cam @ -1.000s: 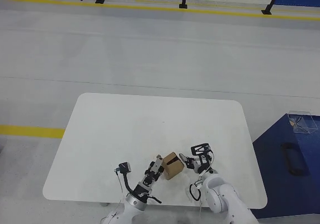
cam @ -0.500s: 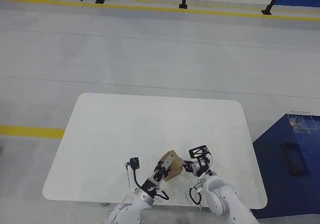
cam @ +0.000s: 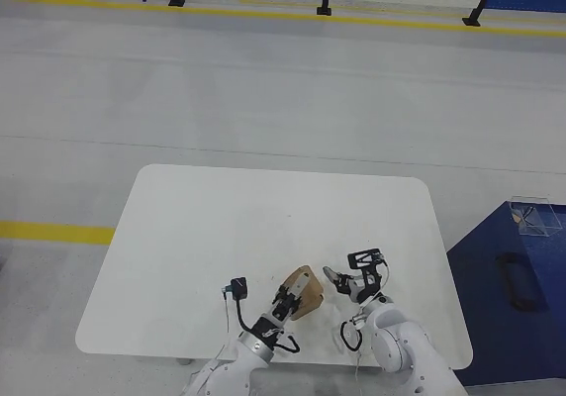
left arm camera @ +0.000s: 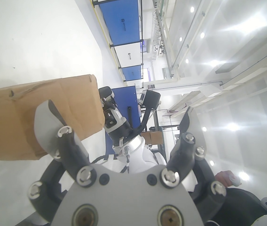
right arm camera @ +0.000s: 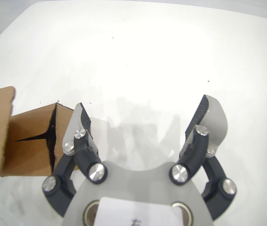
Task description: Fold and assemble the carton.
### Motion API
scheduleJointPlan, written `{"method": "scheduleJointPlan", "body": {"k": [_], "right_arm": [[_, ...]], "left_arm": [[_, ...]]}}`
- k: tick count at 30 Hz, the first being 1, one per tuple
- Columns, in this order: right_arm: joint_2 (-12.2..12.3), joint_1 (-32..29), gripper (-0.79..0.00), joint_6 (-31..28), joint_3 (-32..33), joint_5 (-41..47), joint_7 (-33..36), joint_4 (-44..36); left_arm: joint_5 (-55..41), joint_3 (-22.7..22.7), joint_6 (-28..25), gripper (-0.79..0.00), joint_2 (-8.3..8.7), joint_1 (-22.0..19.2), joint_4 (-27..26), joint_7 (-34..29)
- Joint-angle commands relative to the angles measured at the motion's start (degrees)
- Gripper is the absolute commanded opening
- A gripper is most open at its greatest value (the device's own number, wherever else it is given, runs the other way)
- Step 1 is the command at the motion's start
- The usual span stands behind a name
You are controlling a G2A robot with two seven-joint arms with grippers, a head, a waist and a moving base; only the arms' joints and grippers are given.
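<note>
The brown carton (cam: 303,293) lies tipped near the front edge of the white table (cam: 263,213). My left gripper (cam: 285,300) is at its near side and open; one finger (left arm camera: 46,116) presses flat on a carton (left arm camera: 30,114) wall, the other stands free in the air. My right gripper (cam: 338,281) is open just right of the carton, a small gap away. In the right wrist view the right gripper (right arm camera: 144,114) holds nothing; beside it the carton (right arm camera: 27,147) shows an end closed by folded flaps, with one flap (right arm camera: 1,128) sticking out.
A blue cabinet (cam: 520,287) stands off the table's right side with a clear plastic box (cam: 533,213) on top. The table's front edge runs close below both grippers. The table's far and left parts are bare.
The left arm has come in against the carton and tipped it over. The right gripper has moved slightly to the right, beside the carton.
</note>
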Motion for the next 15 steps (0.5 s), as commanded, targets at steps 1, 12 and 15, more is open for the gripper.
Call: {"method": "scheduleJointPlan", "body": {"k": [1,12,15], "right_arm": [[-0.01,-0.01,0.000,0.04,0.00,0.08,-0.10,-0.03],[-0.01,-0.01,0.000,0.04,0.00,0.08,-0.10,-0.03],[-0.01,-0.01,0.000,0.04,0.00,0.08,-0.10,-0.03]], "left_arm": [[0.30,-0.25,-0.20,0.000,0.08,0.44,-0.81,0.21],[7.12,-4.48,1.68,0.000,1.47,5.42,-7.91,0.74],[12.37,-6.39,5.30,0.000,2.26,7.69,-10.55,-1.36]]}}
